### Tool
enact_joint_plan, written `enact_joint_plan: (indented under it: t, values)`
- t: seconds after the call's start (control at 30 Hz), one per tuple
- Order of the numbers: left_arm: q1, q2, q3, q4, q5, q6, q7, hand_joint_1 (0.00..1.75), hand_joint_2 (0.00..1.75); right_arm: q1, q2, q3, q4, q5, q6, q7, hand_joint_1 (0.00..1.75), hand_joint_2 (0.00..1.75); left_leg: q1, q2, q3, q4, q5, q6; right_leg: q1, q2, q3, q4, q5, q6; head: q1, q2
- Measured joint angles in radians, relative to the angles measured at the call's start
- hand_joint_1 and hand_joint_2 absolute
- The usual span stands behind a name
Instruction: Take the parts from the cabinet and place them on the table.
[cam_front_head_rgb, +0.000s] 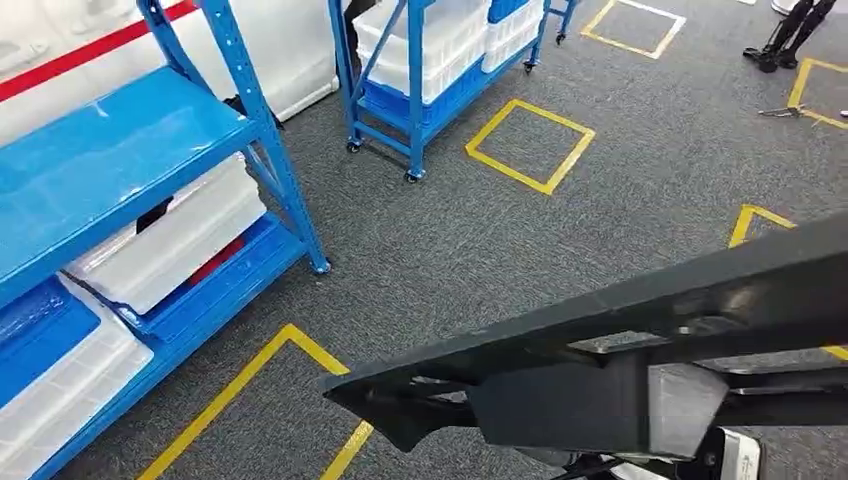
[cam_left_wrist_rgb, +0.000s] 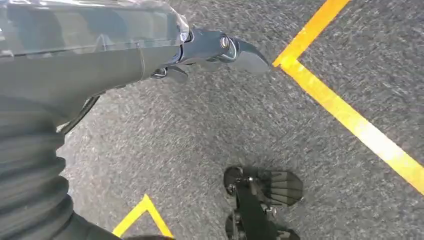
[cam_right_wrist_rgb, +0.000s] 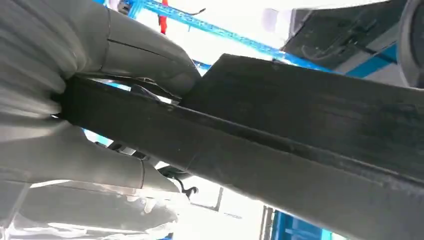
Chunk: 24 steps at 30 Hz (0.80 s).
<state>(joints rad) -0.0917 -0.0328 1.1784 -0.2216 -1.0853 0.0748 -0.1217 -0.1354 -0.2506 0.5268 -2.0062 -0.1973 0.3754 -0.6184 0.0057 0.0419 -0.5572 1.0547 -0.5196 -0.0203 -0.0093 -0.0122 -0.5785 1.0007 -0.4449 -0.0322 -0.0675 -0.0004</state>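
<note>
A long black part (cam_front_head_rgb: 600, 330) runs across the lower right of the head view, from a pointed tip at bottom centre up to the right edge. In the right wrist view my right hand (cam_right_wrist_rgb: 100, 100) grips this black part (cam_right_wrist_rgb: 300, 130), with the thumb on one side and the fingers on the other. The left wrist view looks down at the grey carpet. There my left hand (cam_left_wrist_rgb: 150, 55) has its thumb and a dark fingertip (cam_left_wrist_rgb: 235, 50) stretched out, with nothing between them. The blue cabinet rack (cam_front_head_rgb: 120, 150) stands at the left.
White bins (cam_front_head_rgb: 170, 240) sit on the cabinet's lower shelves. A second blue wheeled rack (cam_front_head_rgb: 420, 60) with white bins stands further back. Yellow tape squares (cam_front_head_rgb: 530, 145) mark the grey carpet. A person's legs (cam_front_head_rgb: 790, 35) show at the top right.
</note>
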Motion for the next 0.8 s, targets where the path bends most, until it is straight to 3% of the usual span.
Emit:
enact_joint_plan:
  t: [0.07,0.1,0.13,0.17,0.23,0.27,0.3,0.33,0.4,0.47,0.5,0.53,0.57,0.63,0.67,0.7,0.73,0.8]
  values:
    - [0.002,-0.008,0.0,0.0,0.01,0.0,-0.009,0.0,1.75,-0.023,-0.003,0.001,0.008,-0.024,0.013,0.005,1.73,1.75,0.004,-0.028,-0.071,0.157,-0.079,-0.007,0.0,0.02,-0.003,0.001,0.002,-0.003,0.0,0.0]
    - [0.003,-0.013,0.0,0.0,0.015,-0.002,-0.018,0.0,1.75,-0.03,-0.005,0.001,0.011,-0.032,0.016,0.006,1.73,1.75,0.005,-0.031,-0.108,0.232,-0.103,-0.01,0.001,0.032,-0.004,0.002,0.003,-0.003,0.0,0.0]
    - [0.003,-0.02,0.0,0.001,0.016,-0.006,-0.028,0.0,1.75,-0.036,-0.007,0.002,0.014,-0.036,0.017,0.006,1.73,1.75,0.005,-0.032,-0.125,0.265,-0.102,-0.011,0.001,0.041,-0.004,0.003,0.003,-0.002,0.0,0.0]
    - [0.002,-0.024,0.0,0.001,0.018,-0.008,-0.035,0.0,1.75,-0.041,-0.007,0.006,0.017,-0.039,0.017,0.008,1.73,1.75,0.006,-0.032,-0.117,0.247,-0.078,-0.011,0.0,0.051,-0.003,0.005,0.003,-0.002,0.0,0.0]
    - [0.0,-0.029,0.0,0.001,0.023,-0.006,-0.042,0.0,1.75,-0.056,-0.007,0.014,0.019,-0.048,0.013,0.01,1.73,1.75,0.009,-0.036,-0.062,0.124,-0.002,-0.009,0.0,0.071,-0.003,0.009,0.003,0.0,0.0,0.0]
    - [0.0,-0.03,0.0,0.001,0.025,-0.004,-0.044,0.0,1.75,-0.063,-0.007,0.018,0.019,-0.051,0.012,0.01,1.73,1.75,0.011,-0.047,-0.032,0.06,0.03,-0.007,0.0,0.079,-0.003,0.011,0.002,0.003,0.0,0.0]
    - [-0.001,-0.03,0.0,0.001,0.026,-0.001,-0.045,0.0,1.75,-0.071,-0.007,0.021,0.019,-0.055,0.011,0.01,1.73,1.75,0.014,-0.071,-0.004,-0.003,0.058,-0.005,-0.001,0.087,-0.003,0.014,0.001,0.006,0.0,0.0]
    - [-0.001,-0.031,0.0,0.001,0.026,0.009,-0.045,0.0,1.75,-0.08,-0.006,0.026,0.019,-0.062,0.011,0.01,1.73,1.75,0.014,-0.113,0.011,-0.036,0.042,-0.002,0.004,0.096,-0.008,0.019,0.0,0.013,0.0,0.0]
    - [-0.001,-0.031,0.001,0.001,0.029,0.023,-0.051,0.0,1.75,-0.099,0.001,0.035,0.019,-0.08,0.012,0.012,1.73,1.75,0.01,-0.101,0.008,-0.043,0.044,0.007,-0.003,0.113,-0.02,0.02,0.006,0.027,0.0,0.0]
    - [-0.003,-0.029,0.002,0.0,0.038,0.029,-0.068,0.0,1.75,-0.121,0.006,0.045,0.019,-0.101,0.012,0.012,1.73,1.75,0.009,-0.084,0.01,-0.048,0.052,0.022,-0.003,0.132,-0.024,0.014,0.014,0.042,0.0,0.0]
    - [-0.006,-0.027,0.002,0.0,0.041,0.027,-0.075,0.0,1.75,-0.133,0.006,0.049,0.021,-0.109,0.011,0.012,1.73,1.75,0.016,-0.069,0.011,-0.056,0.06,0.032,-0.007,0.115,-0.028,0.024,0.006,0.044,0.0,0.0]
    - [-0.007,-0.024,0.003,0.0,0.044,0.025,-0.082,0.0,1.75,-0.149,0.006,0.051,0.022,-0.116,0.011,0.011,1.73,1.75,0.014,-0.061,0.011,-0.059,0.062,0.038,-0.001,0.066,-0.045,0.058,-0.022,0.046,0.0,0.0]
    - [-0.005,-0.019,0.006,0.0,0.047,0.025,-0.087,0.0,1.75,-0.163,0.006,0.053,0.024,-0.123,0.01,0.009,1.73,1.75,0.013,-0.05,0.009,-0.059,0.062,0.043,-0.002,0.041,-0.076,0.121,-0.06,0.048,0.0,0.0]
    - [-0.001,-0.011,0.016,0.0,0.049,0.026,-0.097,0.0,1.75,-0.181,0.007,0.062,0.038,-0.151,0.008,0.005,1.73,1.75,0.008,-0.027,0.006,-0.059,0.062,0.043,-0.006,0.022,-0.15,0.279,-0.127,0.053,0.0,0.0]
    - [0.0,-0.007,0.018,0.0,0.051,0.026,-0.097,0.0,1.75,-0.189,0.007,0.065,0.047,-0.163,0.006,0.004,1.73,1.75,0.007,-0.017,0.005,-0.058,0.062,0.044,-0.006,0.019,-0.171,0.324,-0.136,0.055,0.0,0.0]
    - [-0.001,-0.001,0.019,0.0,0.052,0.027,-0.097,0.0,1.75,-0.198,0.006,0.067,0.062,-0.179,0.001,0.003,1.73,1.75,0.007,-0.005,0.005,-0.058,0.062,0.044,-0.007,0.016,-0.17,0.324,-0.121,0.055,0.0,0.0]
    - [-0.002,0.002,0.019,0.0,0.052,0.027,-0.094,0.0,1.75,-0.204,0.004,0.068,0.074,-0.194,-0.009,0.0,1.73,1.75,0.006,0.005,0.005,-0.058,0.061,0.043,-0.007,0.014,-0.145,0.277,-0.09,0.053,0.0,0.0]
    - [-0.003,0.008,0.019,0.0,0.049,0.027,-0.084,0.0,1.75,-0.214,-0.003,0.068,0.096,-0.211,-0.02,-0.003,1.73,1.75,0.004,0.021,0.01,-0.058,0.058,0.039,-0.003,-0.013,-0.044,0.092,-0.008,0.043,0.0,0.0]
